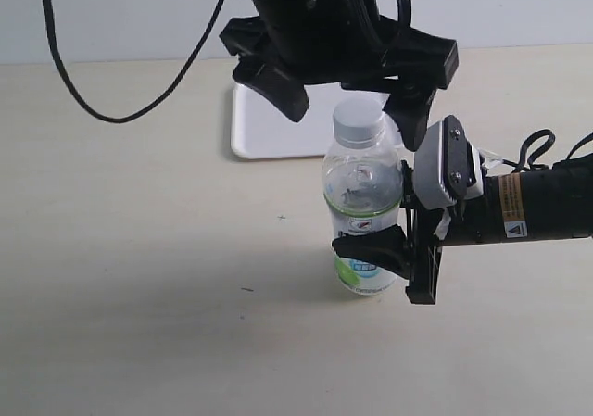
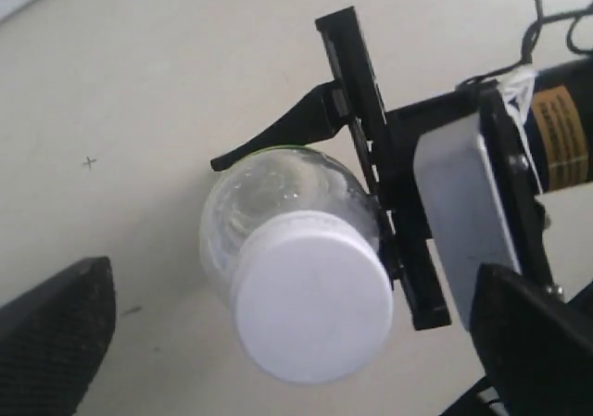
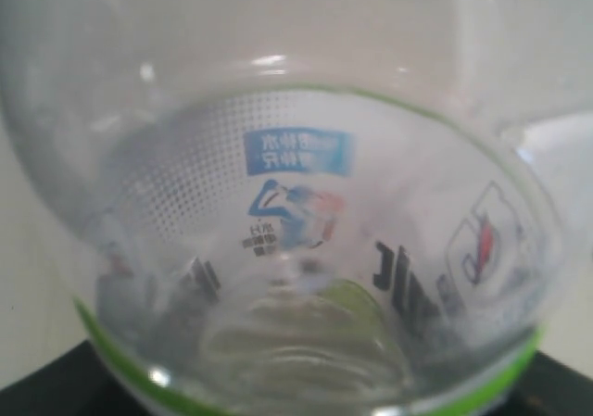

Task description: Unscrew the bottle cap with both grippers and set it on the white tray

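Right end effector [image 1: 367,247] is clenched on the lower part of the bottle [image 1: 362,189], one black finger [image 1: 369,246] pressed across the green-and-white label on the near side; the other finger is hidden behind the bottle, so I can't see its contact. Its arm comes in level from the right, with a white-grey block [image 1: 447,167] and a yellow label [image 1: 511,207] on it.

From above, the left end effector [image 1: 352,119] hangs spread wide over the bottle's neck. Its two fingers stand on either side of the bottle cap [image 1: 359,122], apart from it, not gripping anything. The left wrist view says the same: the textured finger pads [image 2: 57,342] sit at the picture's edges with the white bottle cap [image 2: 311,308] between them and clear of both.

That cap is on the neck of the bottle, which stands upright on the pale desk [image 1: 139,296]. The white tray [image 1: 264,133] lies on the desk just behind the bottle, partly covered by the left arm. A black cable [image 1: 83,101] loops over the desk's far left.

Up close in the right wrist view, the clear bottle [image 3: 296,249] fills the picture, showing its green band and a blue patch [image 3: 298,152] of print.
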{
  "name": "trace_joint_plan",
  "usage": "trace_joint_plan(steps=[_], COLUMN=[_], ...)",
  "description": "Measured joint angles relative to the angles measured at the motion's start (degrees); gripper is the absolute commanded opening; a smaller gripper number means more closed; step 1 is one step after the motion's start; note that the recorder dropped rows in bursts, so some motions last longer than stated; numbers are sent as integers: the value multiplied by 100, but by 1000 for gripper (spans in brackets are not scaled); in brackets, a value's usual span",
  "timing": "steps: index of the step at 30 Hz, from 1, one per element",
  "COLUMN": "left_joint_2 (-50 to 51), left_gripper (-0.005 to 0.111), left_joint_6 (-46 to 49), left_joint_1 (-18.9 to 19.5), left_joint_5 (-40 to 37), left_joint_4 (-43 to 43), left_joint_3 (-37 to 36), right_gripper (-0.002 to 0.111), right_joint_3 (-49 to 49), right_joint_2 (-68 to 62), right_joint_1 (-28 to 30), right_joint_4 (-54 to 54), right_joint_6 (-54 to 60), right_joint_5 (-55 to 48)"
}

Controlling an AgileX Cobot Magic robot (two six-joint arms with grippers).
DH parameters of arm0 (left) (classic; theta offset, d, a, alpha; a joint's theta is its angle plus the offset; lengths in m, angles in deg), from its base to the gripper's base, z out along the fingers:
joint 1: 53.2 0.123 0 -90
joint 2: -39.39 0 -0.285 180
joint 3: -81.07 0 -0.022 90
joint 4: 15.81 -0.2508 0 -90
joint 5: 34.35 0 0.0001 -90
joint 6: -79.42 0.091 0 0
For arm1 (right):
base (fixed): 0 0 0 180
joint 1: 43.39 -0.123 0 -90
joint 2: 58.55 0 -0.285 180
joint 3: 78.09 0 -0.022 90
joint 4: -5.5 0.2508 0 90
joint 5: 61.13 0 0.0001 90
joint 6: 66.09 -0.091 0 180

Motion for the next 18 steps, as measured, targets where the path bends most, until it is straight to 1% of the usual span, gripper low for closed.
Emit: trace_joint_plan(steps=[4,9,12,15,18], left_joint_2=[0,0,0,0,0], left_gripper=[104,104,104,104,104], left_joint_6=[1074,2756,3502,3989,4219], left_joint_1=[0,0,0,0,0], left_joint_5=[0,0,53,199,328], left_joint_4=[-29,-43,-70,-82,-82], left_joint_3=[0,0,0,0,0], right_gripper=[0,0,0,0,0], right_joint_3=[0,0,0,0,0], right_joint_2=[0,0,0,0,0], right_joint_1=[0,0,0,0,0], right_joint_4=[0,0,11,11,11], right_joint_6=[-58,-167,-181,-192,-201], right_joint_5=[0,-11,-11,-11,-11])
